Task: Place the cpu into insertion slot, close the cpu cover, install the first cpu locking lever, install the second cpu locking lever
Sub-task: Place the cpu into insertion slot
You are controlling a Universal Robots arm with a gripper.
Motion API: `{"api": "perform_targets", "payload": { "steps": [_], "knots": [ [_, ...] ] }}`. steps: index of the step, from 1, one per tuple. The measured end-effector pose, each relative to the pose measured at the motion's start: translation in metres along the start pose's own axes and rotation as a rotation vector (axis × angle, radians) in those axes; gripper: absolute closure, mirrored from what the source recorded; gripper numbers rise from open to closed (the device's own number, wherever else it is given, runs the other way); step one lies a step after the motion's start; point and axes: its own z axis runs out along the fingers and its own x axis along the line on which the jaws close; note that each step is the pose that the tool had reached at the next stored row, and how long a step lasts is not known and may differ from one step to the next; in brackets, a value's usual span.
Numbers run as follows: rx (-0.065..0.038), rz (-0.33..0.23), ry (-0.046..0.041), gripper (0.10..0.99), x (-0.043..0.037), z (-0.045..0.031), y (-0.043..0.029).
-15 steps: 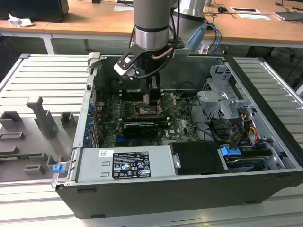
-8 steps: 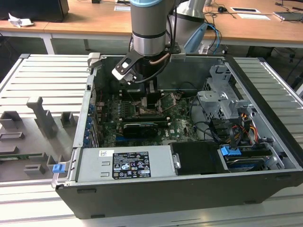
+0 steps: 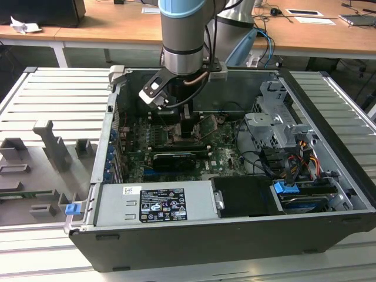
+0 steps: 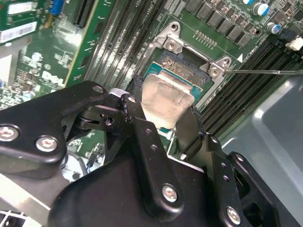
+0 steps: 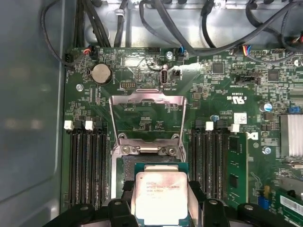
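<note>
My gripper (image 5: 161, 201) is shut on the cpu (image 5: 160, 197), a silver-topped square chip on a green base, with black fingers (image 5: 194, 195) at two opposite sides. The chip hangs level right over the insertion slot (image 5: 127, 166), whose dark field shows past its edge; I cannot tell if they touch. The cpu cover (image 5: 147, 98) stands swung open beyond the slot, its hinge bracket (image 5: 147, 149) at the slot's edge. In the second wrist view the cpu (image 4: 165, 97) sits between the fingers (image 4: 188, 126) above the insertion slot (image 4: 191, 72). In the exterior view the gripper (image 3: 187, 130) is low over the motherboard.
Long black memory slots (image 5: 86, 165) flank the socket on both sides. A thin lever rod (image 4: 265, 72) sticks out sideways. The open computer case (image 3: 329, 176) holds a drive cage, cables and a power supply (image 3: 155, 202). Grey fixtures (image 3: 53, 147) stand on the slatted table.
</note>
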Motion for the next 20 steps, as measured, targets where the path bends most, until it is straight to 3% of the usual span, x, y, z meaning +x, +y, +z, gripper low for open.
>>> {"api": "perform_targets", "payload": {
  "steps": [10,20],
  "knots": [
    [0.000,-0.001,0.0004,0.561,0.0043,0.0111,-0.0056],
    [0.000,0.024,-0.0051,0.561,0.0061,0.0185,-0.0052]
  ]
}}
